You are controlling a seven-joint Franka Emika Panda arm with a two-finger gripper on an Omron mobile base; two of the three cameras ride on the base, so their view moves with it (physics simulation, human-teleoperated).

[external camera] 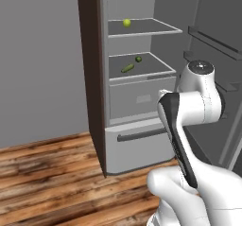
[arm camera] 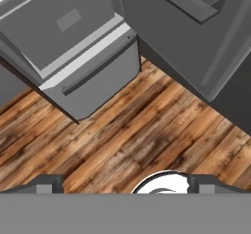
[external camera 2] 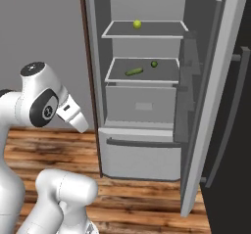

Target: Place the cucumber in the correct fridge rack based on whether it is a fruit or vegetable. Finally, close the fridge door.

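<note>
Closing the fridge door (external camera 2: 215, 96) looks like the step in hand, placement seemingly done. Lying slantwise on the lower fridge rack (external camera 2: 117, 79), left of a round dark green ball (external camera 2: 154, 64), the cucumber (external camera 2: 134, 72): slim, dark green, stick-like, small. Higher up, a yellow-green ball (external camera 2: 137, 24) on the upper shelf (external camera 2: 112, 35). Gripper (arm camera: 122, 184) spread wide, grasping nothing, aimed down over the wood floor (arm camera: 147, 140). Further right, door swung wide; next move probably calls for reaching round behind its panel and pushing leftward.

The white arm (external camera 2: 44, 105) is folded at the elbow, its claw (arm camera: 125, 185) spread wide, holding nothing.
</note>
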